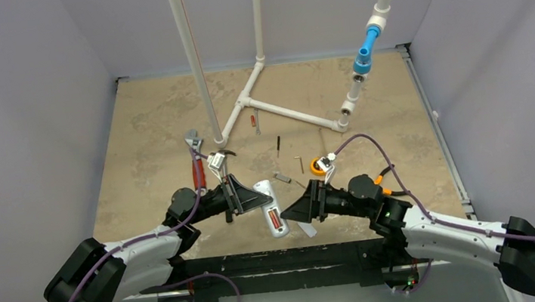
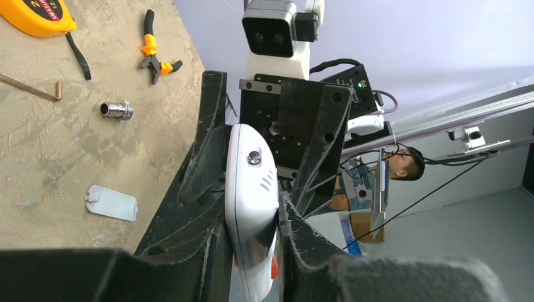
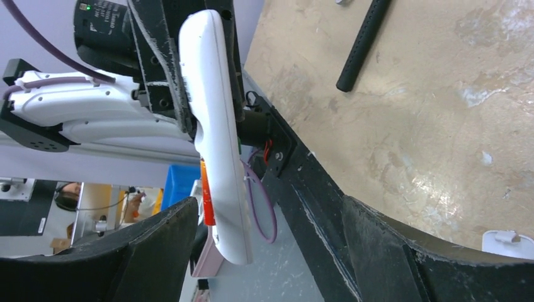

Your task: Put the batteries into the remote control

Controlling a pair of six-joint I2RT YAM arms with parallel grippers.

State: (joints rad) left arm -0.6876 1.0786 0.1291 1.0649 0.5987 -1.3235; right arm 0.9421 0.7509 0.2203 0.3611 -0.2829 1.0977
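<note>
Top external view: the left gripper [image 1: 253,198] clamps the white remote control [image 1: 271,207], raised at the table's [image 1: 141,135] 6 o'clock edge. Two orange-red batteries show in its recess. The right gripper [image 1: 292,210] gapes empty at the remote's 3 o'clock. The cover [image 1: 306,229] lies off, not yet fitted.

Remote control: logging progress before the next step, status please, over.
Left gripper shut on remote control. Right gripper open, empty, close by. Orange-red batteries showing in it. White cover loose on table.
</note>
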